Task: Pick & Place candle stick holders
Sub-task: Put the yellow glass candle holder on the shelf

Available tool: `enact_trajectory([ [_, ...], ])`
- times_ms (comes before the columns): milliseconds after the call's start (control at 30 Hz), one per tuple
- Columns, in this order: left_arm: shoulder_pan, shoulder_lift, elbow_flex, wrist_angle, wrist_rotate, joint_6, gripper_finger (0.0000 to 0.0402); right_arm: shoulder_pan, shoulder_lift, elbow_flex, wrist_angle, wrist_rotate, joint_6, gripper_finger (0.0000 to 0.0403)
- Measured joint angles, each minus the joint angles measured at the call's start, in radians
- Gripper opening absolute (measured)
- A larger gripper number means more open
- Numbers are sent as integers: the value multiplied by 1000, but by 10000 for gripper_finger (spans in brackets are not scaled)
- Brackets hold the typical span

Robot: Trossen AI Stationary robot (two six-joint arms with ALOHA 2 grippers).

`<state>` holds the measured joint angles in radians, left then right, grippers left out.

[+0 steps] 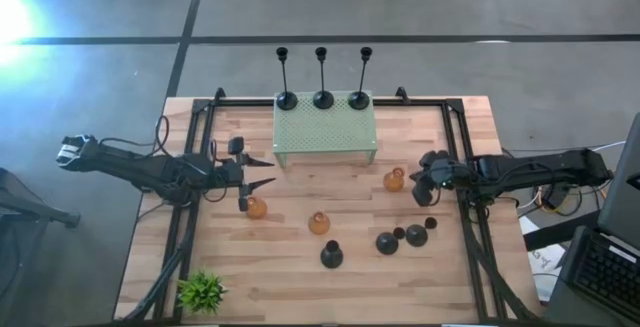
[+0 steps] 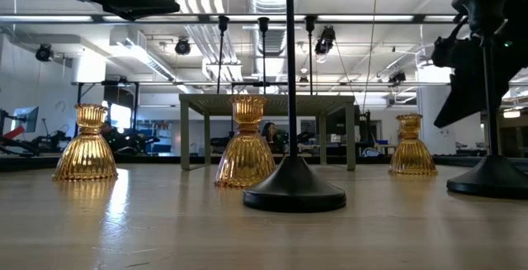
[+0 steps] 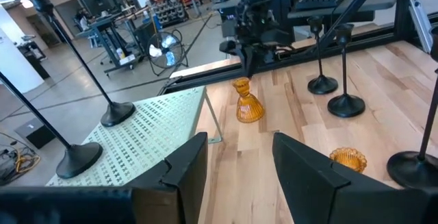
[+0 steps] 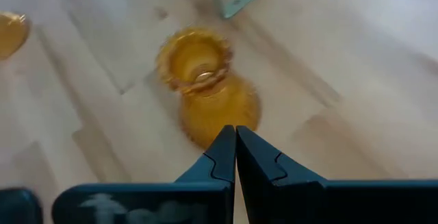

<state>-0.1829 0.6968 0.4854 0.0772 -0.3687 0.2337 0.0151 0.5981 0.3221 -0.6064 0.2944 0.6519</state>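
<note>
Three amber glass holders stand on their bases on the wooden table: left (image 1: 256,207), middle (image 1: 319,224), right (image 1: 394,179). Three tall black stems (image 1: 323,98) stand on the mint-green stand (image 1: 325,139). More black stems on round bases (image 1: 387,242) stand at the near right. My left gripper (image 1: 262,172) is open and empty between the stand and the left amber holder. My right gripper (image 4: 235,148) is shut and empty. It hangs just above the right amber holder (image 4: 209,90), on its right-edge side. It also shows in the left wrist view (image 3: 246,66).
A small green plant (image 1: 202,292) stands at the near left corner. Black rails (image 1: 470,217) run along the table's left and right sides. A laptop (image 1: 605,267) sits off the right edge. One black stem (image 2: 293,187) stands close before the low camera.
</note>
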Motion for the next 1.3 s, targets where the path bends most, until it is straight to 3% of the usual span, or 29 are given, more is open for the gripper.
enact_trajectory([
  [467,0,0,0,-6,0,-6,170,0,0,-131,231,-24,-18,18],
  [967,0,0,0,-16,0,-6,170,0,2,-183,375,-7,-44,170],
  [1300,0,0,0,-28,0,-6,170,0,1,-231,482,-5,-36,206],
])
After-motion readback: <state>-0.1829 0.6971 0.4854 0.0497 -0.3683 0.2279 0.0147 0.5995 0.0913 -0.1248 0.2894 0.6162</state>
